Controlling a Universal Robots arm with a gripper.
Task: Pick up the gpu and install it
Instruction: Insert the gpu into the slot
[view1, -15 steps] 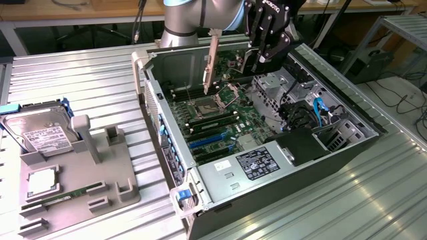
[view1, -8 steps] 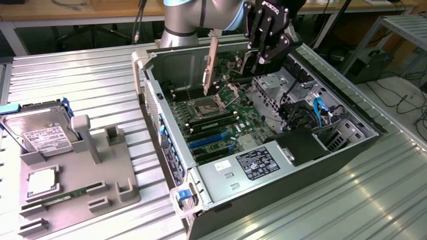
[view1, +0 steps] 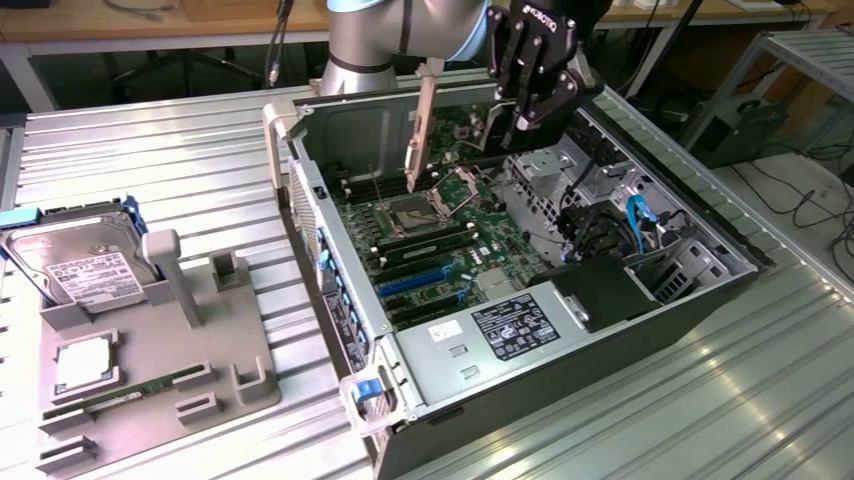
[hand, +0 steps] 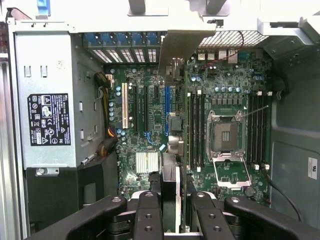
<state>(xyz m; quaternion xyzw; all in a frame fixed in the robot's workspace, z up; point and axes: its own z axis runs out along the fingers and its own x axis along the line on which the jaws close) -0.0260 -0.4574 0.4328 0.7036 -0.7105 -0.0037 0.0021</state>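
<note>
From the exterior view you see the tool (view1: 534, 105) poised over the open computer case (view1: 694, 225), its black fingers clamped on the gpu (view1: 461, 128) — the card hangs on edge above the motherboard (view1: 441, 240), its pale metal bracket (view1: 420, 125) pointing down toward the CPU socket area. That same view gives you the grey holder (view1: 160, 370) on the ribbed metal tabletop (view1: 160, 160) at the exterior view's left, with the boxy silver hard drive (view1: 80, 265) standing in it and a narrow green RAM stick (view1: 127, 390) lying flat.

The wrist view looks straight down into the case: you see the gpu (hand: 176, 165) edge-on, a thin dark slab running from between the tool's fingers (hand: 148, 215) up to its bracket (hand: 180, 55) near the perforated rear panel. The tool (hand: 174, 212) is partly closed, gripping the card from both sides. Beneath it lie the green board, blue and white expansion slots (hand: 168, 107), black memory slots and the shiny open CPU socket (hand: 226, 137). The grey power supply (hand: 47, 120) with its black label sits off to one side.
</note>
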